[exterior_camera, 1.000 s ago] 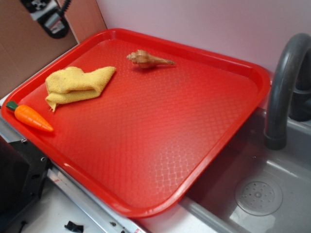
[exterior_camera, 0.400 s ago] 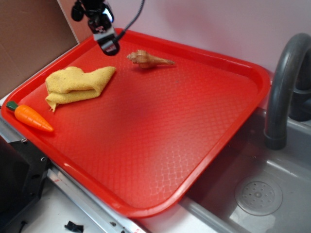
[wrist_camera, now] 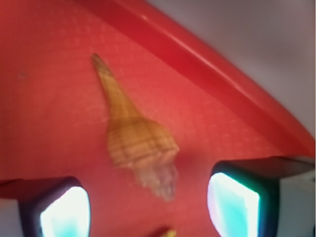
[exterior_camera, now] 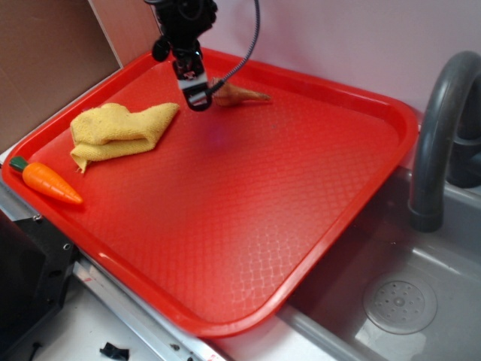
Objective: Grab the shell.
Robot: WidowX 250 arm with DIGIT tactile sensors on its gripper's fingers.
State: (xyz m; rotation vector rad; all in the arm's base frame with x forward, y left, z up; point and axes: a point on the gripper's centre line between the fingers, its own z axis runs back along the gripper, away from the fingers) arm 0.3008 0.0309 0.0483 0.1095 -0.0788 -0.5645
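While the gripper (wrist_camera: 148,207) gapes, the tray (exterior_camera: 316,248) holds the shell (wrist_camera: 136,143).

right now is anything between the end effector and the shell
Nothing visible. The end effector is open, its fingers on either side of the shell, with only bare red tray around it. The yellow cloth lies off to the side.
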